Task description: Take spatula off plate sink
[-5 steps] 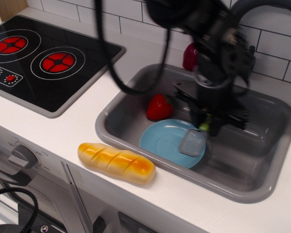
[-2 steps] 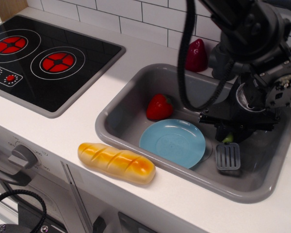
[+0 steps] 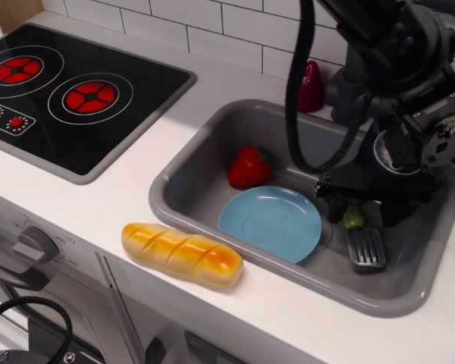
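In the one view given, the spatula has shifted a little further right since a moment ago and lies on the sink floor, clear of the plate; the move looks all but done; the gripper hangs over the green handle, its jaws apparently parted, though grip cannot be told.
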`<move>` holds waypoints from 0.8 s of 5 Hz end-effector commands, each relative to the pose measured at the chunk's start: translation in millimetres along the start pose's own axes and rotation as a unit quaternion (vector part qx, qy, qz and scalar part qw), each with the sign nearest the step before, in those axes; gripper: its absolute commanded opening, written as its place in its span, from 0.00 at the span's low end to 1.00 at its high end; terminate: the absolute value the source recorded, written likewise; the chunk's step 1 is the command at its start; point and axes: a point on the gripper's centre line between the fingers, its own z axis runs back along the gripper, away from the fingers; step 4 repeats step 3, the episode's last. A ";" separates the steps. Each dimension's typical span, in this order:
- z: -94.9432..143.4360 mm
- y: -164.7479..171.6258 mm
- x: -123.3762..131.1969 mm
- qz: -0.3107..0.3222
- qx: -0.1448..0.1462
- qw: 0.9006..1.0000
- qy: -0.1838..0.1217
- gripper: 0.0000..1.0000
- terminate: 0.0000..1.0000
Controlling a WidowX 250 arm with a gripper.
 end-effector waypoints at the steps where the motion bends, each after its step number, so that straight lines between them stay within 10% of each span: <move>1: 78.3 17.5 34.2 -0.035 -0.084 0.995 -0.032 1.00 0.00; 2: 78.3 17.5 34.2 -0.035 -0.084 0.995 -0.032 1.00 0.00; 3: 78.3 17.5 34.2 -0.035 -0.084 0.995 -0.032 1.00 1.00; 4: 78.3 17.5 34.2 -0.035 -0.084 0.995 -0.032 1.00 1.00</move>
